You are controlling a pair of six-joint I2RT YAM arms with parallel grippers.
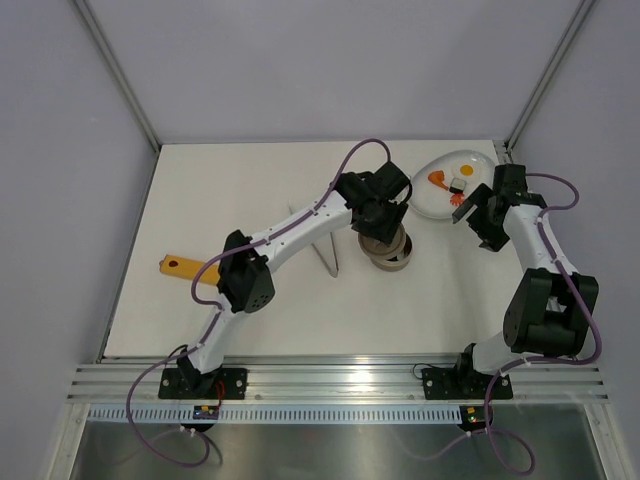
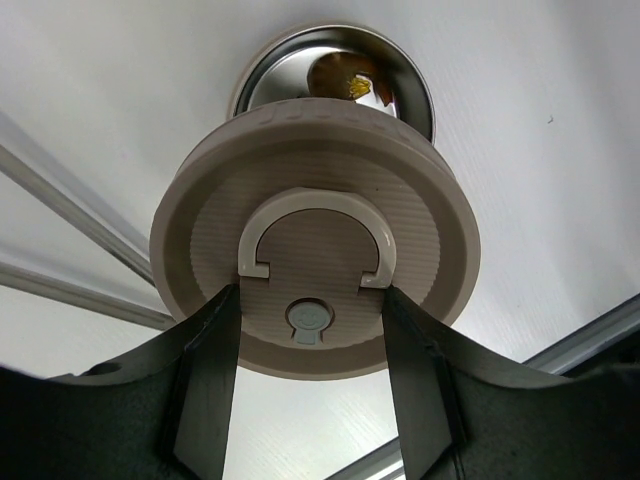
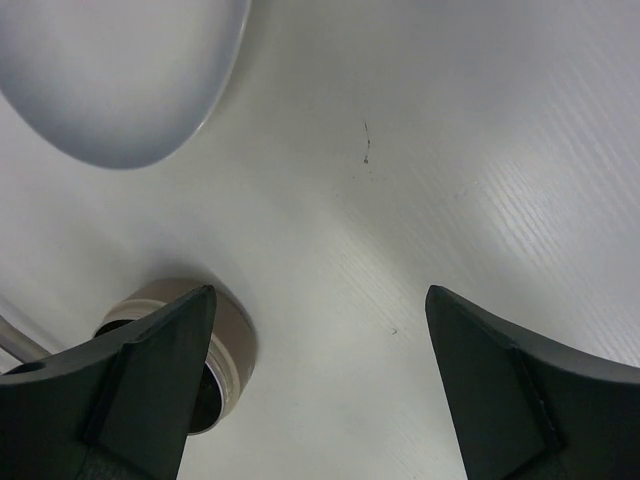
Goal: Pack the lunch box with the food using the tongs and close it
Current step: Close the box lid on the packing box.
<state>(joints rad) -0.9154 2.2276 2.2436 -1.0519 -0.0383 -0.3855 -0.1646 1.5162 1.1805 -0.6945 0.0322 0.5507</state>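
My left fingers (image 2: 205,390) are clenched on the lid (image 2: 315,250), which is held partly over the tin (image 2: 275,75) on the table (image 3: 400,200), with food (image 2: 345,78) inside. I should centre the lid over the rim, keep it level, then lower it. My right fingers (image 3: 150,370) hang released beside the plate (image 3: 120,80).

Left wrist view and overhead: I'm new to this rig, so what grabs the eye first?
The left claw grips the round brown-grey lid, filling its wrist view, with the steel tin and food just beyond. The right claw stands open beside the white plate at the table's far right.
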